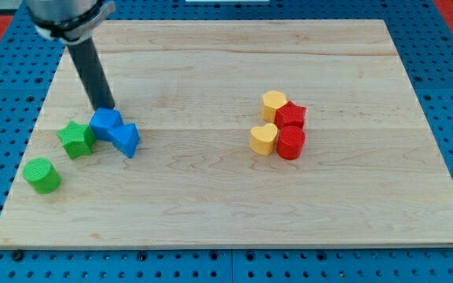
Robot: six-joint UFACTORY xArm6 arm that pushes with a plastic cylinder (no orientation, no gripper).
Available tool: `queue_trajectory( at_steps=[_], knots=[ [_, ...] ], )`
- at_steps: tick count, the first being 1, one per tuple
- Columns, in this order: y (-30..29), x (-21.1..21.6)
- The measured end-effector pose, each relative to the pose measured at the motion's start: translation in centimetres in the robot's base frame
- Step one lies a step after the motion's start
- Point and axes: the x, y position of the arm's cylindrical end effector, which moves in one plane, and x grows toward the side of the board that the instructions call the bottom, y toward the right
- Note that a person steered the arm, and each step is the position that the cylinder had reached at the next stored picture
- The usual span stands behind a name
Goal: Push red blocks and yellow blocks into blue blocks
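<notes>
Two blue blocks lie touching at the view's left: a blue cube [104, 123] and a blue wedge-like block [125, 139]. My tip [104, 107] rests just above the blue cube, touching or nearly touching its top edge. At the view's right of centre sits a tight cluster: a yellow hexagon-like block [274, 103], a red star-like block [291, 115], a yellow heart-shaped block [263, 139] and a red cylinder [290, 143]. The cluster is far to the right of the blue blocks.
A green star block [75, 138] touches the blue cube's left side. A green cylinder [42, 174] stands lower left, near the wooden board's [226, 220] left edge. Blue pegboard surrounds the board.
</notes>
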Motion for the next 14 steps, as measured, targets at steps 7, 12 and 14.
queue_trajectory(
  at_steps=[7,12,14],
  knots=[
    [16.6,0.0],
    [18.6,4.1],
    [24.2,2.5]
  ],
)
